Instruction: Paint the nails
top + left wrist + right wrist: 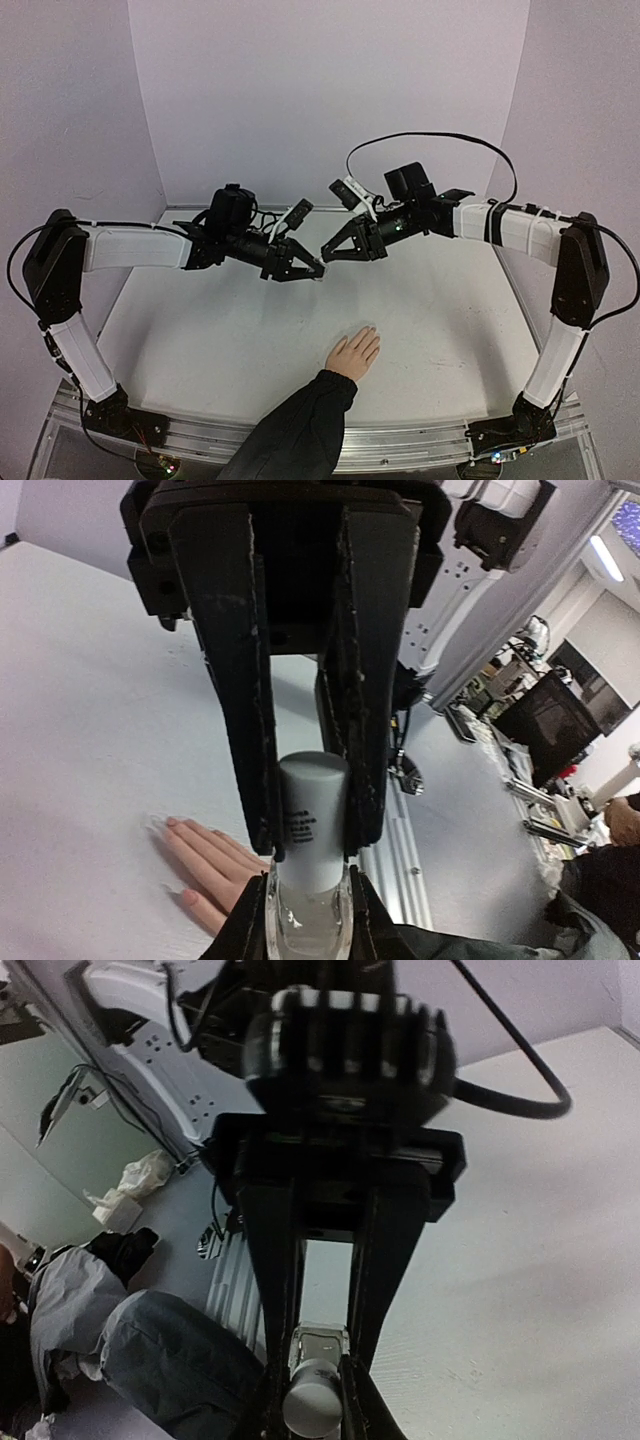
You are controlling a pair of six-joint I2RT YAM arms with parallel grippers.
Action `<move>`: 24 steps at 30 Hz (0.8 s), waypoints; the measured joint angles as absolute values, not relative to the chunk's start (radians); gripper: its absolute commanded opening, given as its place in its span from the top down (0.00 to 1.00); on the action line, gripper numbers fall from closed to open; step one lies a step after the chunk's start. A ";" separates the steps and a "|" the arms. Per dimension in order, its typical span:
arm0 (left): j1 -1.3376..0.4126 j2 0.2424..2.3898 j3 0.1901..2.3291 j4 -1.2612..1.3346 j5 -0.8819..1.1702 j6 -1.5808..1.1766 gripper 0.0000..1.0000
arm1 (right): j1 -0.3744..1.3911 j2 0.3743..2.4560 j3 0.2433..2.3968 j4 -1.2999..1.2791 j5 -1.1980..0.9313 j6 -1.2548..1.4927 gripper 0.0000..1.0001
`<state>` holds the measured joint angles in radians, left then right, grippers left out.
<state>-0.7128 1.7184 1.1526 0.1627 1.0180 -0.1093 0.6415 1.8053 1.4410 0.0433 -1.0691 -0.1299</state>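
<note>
A small clear bottle with a white cap is held in the air between both grippers. My right gripper is shut on the cap. My left gripper is shut on the glass body, with the cap pointing away from it. In the top view the left gripper and right gripper meet tip to tip above the table's middle. A light-skinned hand with a dark sleeve lies flat below them. Its tiny pale nails are bare.
The white table has pale walls at the back and sides. A metal rail runs along the near edge. A black cable loops above the right arm. A person's clothed body is beyond the table edge.
</note>
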 measured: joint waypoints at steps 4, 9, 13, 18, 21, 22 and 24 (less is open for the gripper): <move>-0.728 1.661 1.126 0.160 1.061 -0.139 1.00 | 0.661 1.773 1.422 0.063 -1.129 -0.164 0.59; -0.774 1.520 1.032 0.174 0.797 -0.123 1.00 | 0.697 1.724 1.410 0.109 -0.917 0.056 0.27; -0.843 1.475 1.004 0.185 0.471 -0.069 1.00 | 0.696 1.687 1.402 0.126 -0.748 0.263 0.25; -0.929 1.496 1.006 0.189 0.082 0.028 1.00 | 0.692 1.653 1.389 0.157 -0.599 0.475 0.26; -0.966 1.538 1.021 0.191 -0.077 0.062 1.00 | 0.697 1.653 1.386 0.161 -0.517 0.538 0.29; -0.978 1.555 1.029 0.191 -0.128 0.073 1.00 | 0.701 1.653 1.386 0.160 -0.487 0.553 0.31; -0.991 1.574 1.039 0.191 -0.189 0.080 1.00 | 0.713 1.653 1.386 0.163 -0.439 0.575 0.35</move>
